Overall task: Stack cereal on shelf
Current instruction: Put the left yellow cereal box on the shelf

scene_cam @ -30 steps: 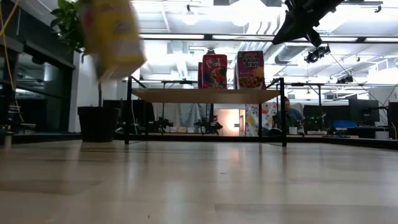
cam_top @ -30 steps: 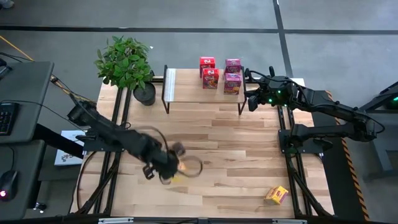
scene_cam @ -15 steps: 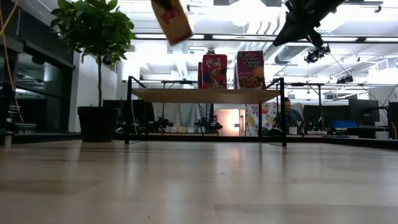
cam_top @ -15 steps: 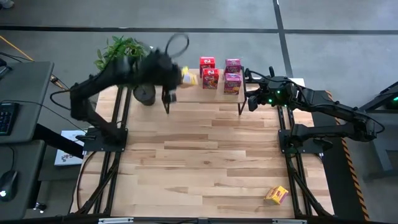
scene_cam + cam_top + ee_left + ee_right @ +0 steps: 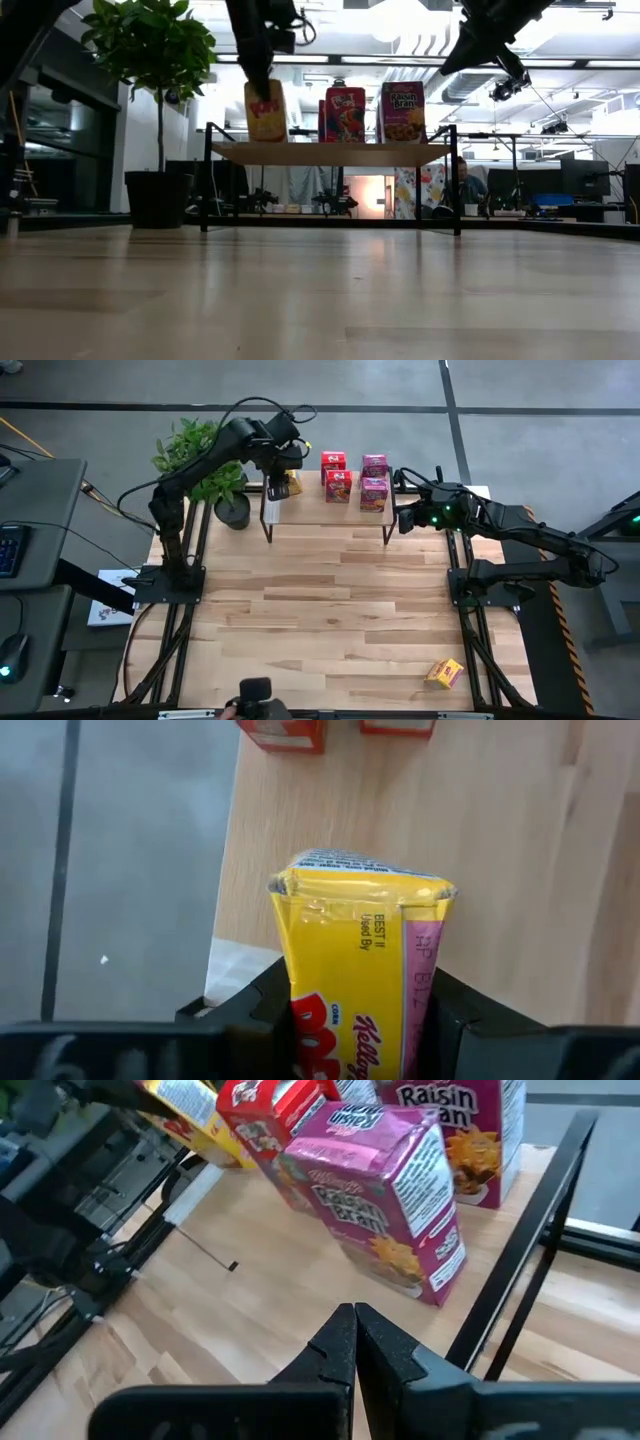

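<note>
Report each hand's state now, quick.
Left hand: shut on a yellow box, over the shelf.
Right hand: shut, empty, beside the shelf's right end.

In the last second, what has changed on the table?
The left end effector carried a yellow box from the near table across to the shelf, still gripped. The right end effector, four shelved boxes and the other yellow box stayed put.
</note>
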Motion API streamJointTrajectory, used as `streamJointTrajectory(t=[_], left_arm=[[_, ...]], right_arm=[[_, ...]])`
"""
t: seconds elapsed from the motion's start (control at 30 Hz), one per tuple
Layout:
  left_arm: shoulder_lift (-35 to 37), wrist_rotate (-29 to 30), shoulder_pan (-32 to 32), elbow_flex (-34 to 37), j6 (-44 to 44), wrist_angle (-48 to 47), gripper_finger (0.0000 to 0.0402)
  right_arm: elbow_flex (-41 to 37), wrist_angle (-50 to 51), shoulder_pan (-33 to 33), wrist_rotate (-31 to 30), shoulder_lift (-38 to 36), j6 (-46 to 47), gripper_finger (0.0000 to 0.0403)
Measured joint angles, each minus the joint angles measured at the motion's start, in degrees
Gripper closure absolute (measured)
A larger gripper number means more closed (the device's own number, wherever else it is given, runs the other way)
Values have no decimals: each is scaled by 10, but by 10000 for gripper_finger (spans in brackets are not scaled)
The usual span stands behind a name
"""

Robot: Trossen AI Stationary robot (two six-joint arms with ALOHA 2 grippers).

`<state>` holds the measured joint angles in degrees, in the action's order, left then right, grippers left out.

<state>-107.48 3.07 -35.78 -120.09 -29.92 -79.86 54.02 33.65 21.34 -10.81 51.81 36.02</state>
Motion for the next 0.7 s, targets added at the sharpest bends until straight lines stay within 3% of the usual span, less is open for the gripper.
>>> streamJointTrajectory(t=[0.43,0.7], left_arm=[[-18,31,-1,0,-38,29,282],[-18,33,-1,0,-39,53,230]], right_arm=[[0,0,0,-11,0,-3,402],[0,0,0,-11,0,-6,402]])
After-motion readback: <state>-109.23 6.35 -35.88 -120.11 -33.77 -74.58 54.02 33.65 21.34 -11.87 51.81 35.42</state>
